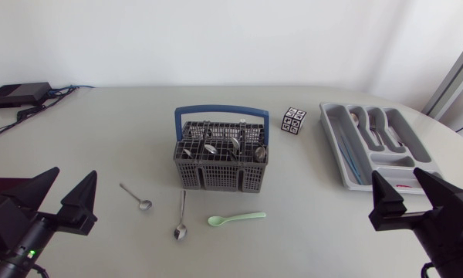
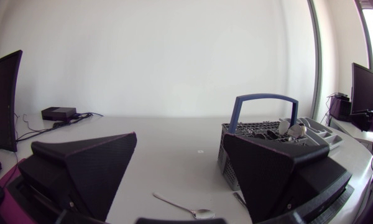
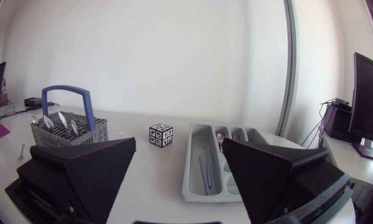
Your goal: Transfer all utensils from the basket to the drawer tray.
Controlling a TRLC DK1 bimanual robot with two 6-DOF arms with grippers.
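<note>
A grey wire basket (image 1: pixel 216 176) with a blue handle stands mid-table and holds several metal utensils (image 1: pixel 224 147). In front of it three spoons lie on the table: a small metal spoon (image 1: pixel 136 196), a larger metal spoon (image 1: pixel 181 216) and a pale green spoon (image 1: pixel 235 220). The grey drawer tray (image 1: pixel 333 147) at the right holds spoons (image 1: pixel 374 127) and a thin blue piece. My left gripper (image 1: pixel 68 189) stands open at the near left, with the basket (image 2: pixel 227 152) and small spoon (image 2: pixel 186 210) ahead of it. My right gripper (image 1: pixel 403 193) is open near the tray (image 3: pixel 193 168), and it holds nothing.
A black-and-white patterned cube (image 1: pixel 294 120) sits between basket and tray, also seen ahead of the right gripper as the cube (image 3: pixel 161 134). A black box with cables (image 1: pixel 19 94) lies at the far left corner.
</note>
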